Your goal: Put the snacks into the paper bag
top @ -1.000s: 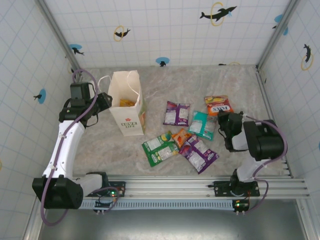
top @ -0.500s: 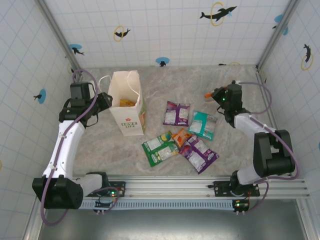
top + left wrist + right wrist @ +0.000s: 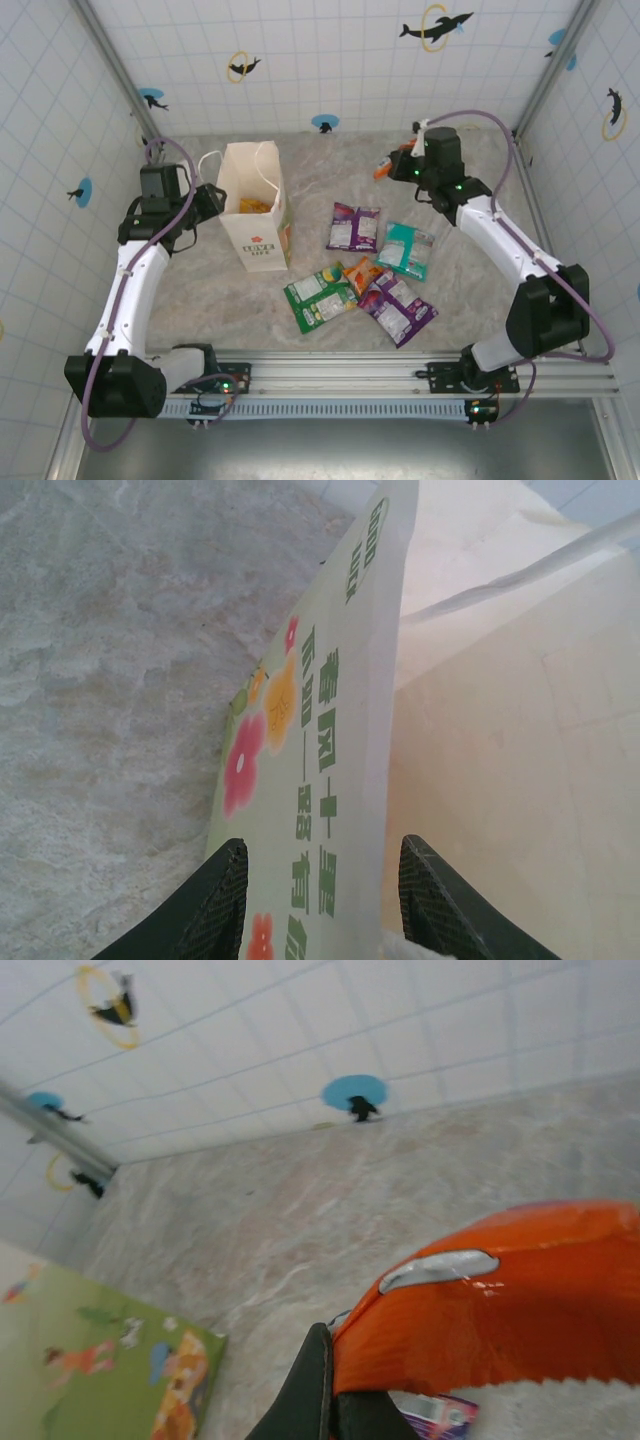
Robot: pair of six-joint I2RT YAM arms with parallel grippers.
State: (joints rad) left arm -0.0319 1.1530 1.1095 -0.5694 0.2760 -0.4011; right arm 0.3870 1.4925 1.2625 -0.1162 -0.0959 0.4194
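Snacks lay mostly on the table (image 3: 200, 290) in the top view: a purple packet (image 3: 353, 226), a teal one (image 3: 406, 250), a green one (image 3: 318, 295), a small orange one (image 3: 362, 272) and a second purple one (image 3: 398, 305). All were well apart from the paper bag (image 3: 255, 215), which stood upright at the left. The right gripper (image 3: 400, 165) held a red-orange packet (image 3: 383, 168) above the far side of the table, off to the bag's right. The left gripper (image 3: 207, 205) sat against the bag's left side.

From the left wrist, the bag's printed narrow side ran between the two fingers (image 3: 215, 905); whether they pinched it or merely straddled it, I could not tell. Left unsteadied, so light a bag could tip or slide if a packet struck its rim, and a string handle (image 3: 520, 575) crossing the mouth could catch one.

From the right wrist, the jaws were closed on the glossy packet's lower edge. Gripped so far from its middle, it could swing or slip loose on the way across.
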